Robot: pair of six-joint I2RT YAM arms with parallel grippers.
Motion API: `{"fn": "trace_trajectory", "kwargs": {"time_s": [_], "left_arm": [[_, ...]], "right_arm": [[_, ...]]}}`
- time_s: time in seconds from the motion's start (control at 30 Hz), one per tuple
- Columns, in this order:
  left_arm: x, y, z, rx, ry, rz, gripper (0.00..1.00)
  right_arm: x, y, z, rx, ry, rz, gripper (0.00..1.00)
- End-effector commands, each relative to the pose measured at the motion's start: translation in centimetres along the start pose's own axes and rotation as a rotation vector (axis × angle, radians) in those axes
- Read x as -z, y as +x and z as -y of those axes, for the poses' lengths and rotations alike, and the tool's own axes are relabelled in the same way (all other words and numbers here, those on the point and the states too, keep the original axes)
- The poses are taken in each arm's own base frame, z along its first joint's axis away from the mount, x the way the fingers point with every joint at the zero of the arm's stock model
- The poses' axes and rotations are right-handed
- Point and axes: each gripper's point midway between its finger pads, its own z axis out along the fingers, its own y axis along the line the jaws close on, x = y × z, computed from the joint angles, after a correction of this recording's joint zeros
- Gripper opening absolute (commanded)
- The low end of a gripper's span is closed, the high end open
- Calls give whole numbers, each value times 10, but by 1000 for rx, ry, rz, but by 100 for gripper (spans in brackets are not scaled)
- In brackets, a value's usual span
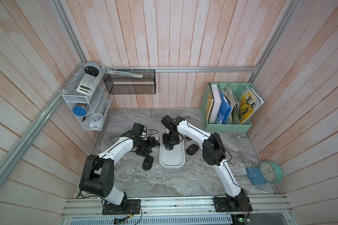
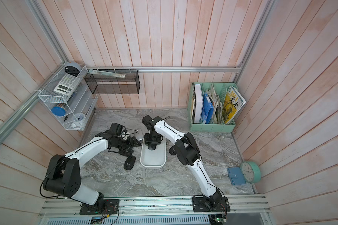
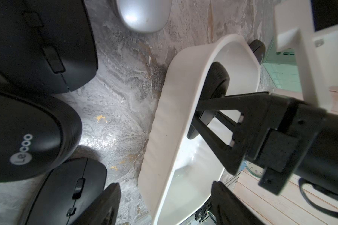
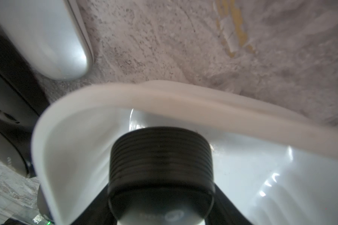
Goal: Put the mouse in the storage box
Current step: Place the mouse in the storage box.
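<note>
Right fingers [image 3: 232, 99] clamp mouse [image 3: 219, 78]; neighbour [image 3: 27, 136] reads "Lecoo"

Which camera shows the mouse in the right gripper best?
Right wrist: the mouse fills the centre, ribbed side plain. Left wrist shows part behind the storage box rim. Both top views: only its tip, under the right gripper.

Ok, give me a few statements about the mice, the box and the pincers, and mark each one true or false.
1. The right pincer grips a black mouse inside the storage box. True.
2. The left pincer holds the silver mouse. False: it is open and empty; that mouse lies on the table.
3. A second black mouse lies on the table beside the box, on the right arm's side. True.
4. The box touches the mint file holder. False: bare table separates them.
</note>
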Motion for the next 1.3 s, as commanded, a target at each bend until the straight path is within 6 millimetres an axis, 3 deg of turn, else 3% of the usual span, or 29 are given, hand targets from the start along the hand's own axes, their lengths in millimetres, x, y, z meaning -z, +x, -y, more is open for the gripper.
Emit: {"fn": "trace_trajectory", "kwargs": {"time_s": [0.0,0.57,1.27], "left_arm": [[1,0,1,-7,17,10,79],[-5,6,0,19,56,-3,79],[-6,13,-2,42,75,-22,78]], "right_arm": [[-9,-4,-6,-21,-15,-4,58],[-35,-3,-4,-128,-20,-18,64],[-30,-2,-3,-133,-26,-1,71]]}}
